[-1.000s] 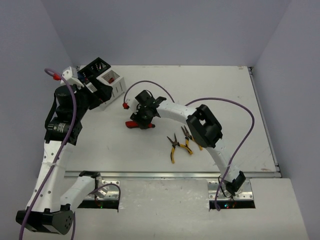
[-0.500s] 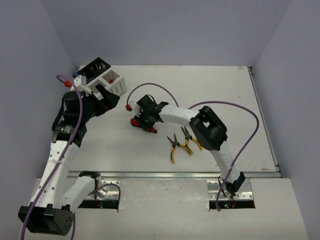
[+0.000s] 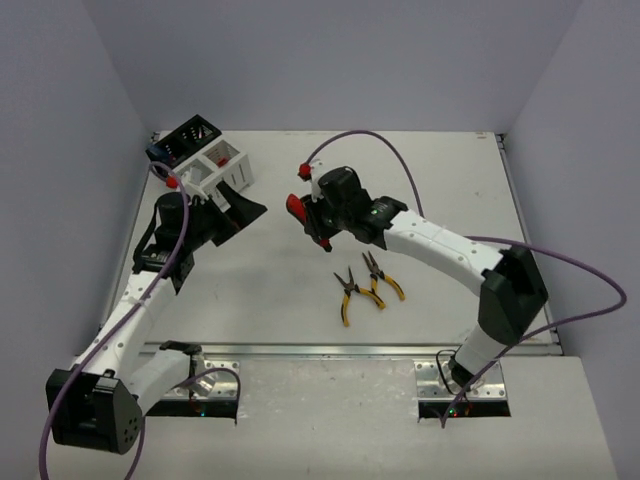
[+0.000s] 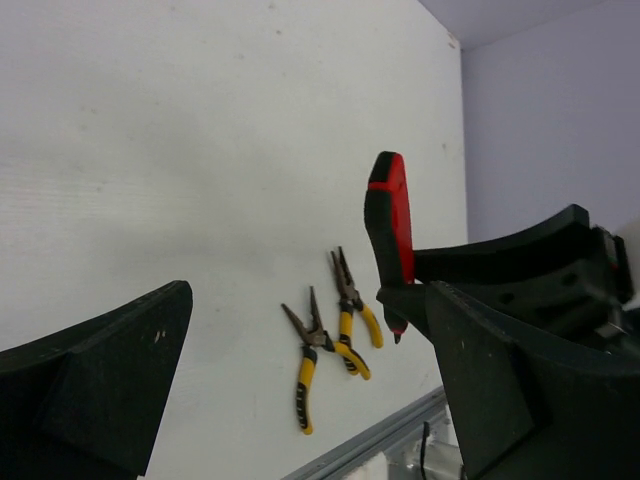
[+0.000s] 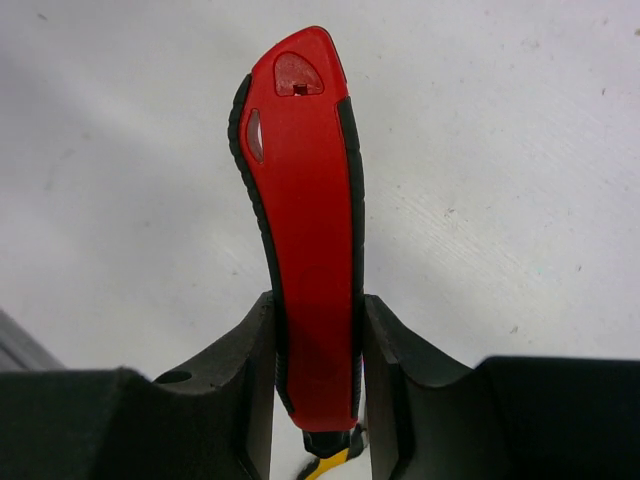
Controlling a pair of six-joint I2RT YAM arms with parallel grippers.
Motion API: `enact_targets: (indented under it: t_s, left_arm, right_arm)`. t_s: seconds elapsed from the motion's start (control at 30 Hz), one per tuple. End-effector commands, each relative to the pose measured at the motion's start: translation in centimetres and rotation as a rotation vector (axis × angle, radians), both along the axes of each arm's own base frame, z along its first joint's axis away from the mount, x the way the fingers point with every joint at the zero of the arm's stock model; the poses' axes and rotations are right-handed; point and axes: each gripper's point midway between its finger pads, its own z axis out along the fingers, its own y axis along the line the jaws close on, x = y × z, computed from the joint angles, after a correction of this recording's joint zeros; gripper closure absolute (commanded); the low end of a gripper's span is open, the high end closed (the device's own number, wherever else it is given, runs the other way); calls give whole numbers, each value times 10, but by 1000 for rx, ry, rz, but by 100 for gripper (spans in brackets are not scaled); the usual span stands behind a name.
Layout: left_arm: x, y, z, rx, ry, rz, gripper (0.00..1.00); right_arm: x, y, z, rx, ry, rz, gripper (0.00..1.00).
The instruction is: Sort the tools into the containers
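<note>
White table (image 3: 450, 180) carries everything. At its far left corner stands the row of slotted containers (image 3: 222, 165) (one black, the rest white). The left gripper (image 3: 232, 200) hangs just beside them on their near side, its jaws spread wide with nothing between them. Over the table's middle, the right gripper (image 3: 314, 225) is clamped on a red-black utility knife (image 5: 305, 200), which is held clear of the surface with its red end jutting past the fingers. Two yellow-handled pliers (image 3: 347, 290) lie side by side between the middle and the near edge.
</note>
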Motion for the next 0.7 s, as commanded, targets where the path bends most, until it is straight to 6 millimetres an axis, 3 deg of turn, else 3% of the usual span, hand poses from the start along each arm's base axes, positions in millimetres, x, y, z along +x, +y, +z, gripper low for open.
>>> enact_targets:
  t_s: [0.0,0.1,0.13,0.17,0.27,0.37,0.53,0.67]
  left_arm:
    - [13,-44,53,-160,-186,-125,0]
    - [16,-65,60,-177,-208,-141,0]
    - [16,-70,65,-182,-219,-148,0]
    - [17,-74,69,-188,-233,-152,0]
    - [19,-82,70,-209,-229,-159,6]
    - [18,-88,72,-234,-237,-182,27]
    - [8,-107,75,-259,-238,-261,48]
    - [5,-120,71,-265,-221,-295,72]
  right_arm:
    - [-14,10,58,230,-65,-1,100]
    - [-33,15,72,311,-78,88,100]
    - [-38,14,69,320,-73,101,100]
    - [-39,14,79,349,-96,110,100]
    - [-49,17,89,394,-96,150,100]
    - [-56,19,110,455,-120,184,100]
    - [-56,22,122,484,-135,192,100]
    - [-58,26,126,499,-129,212,100]
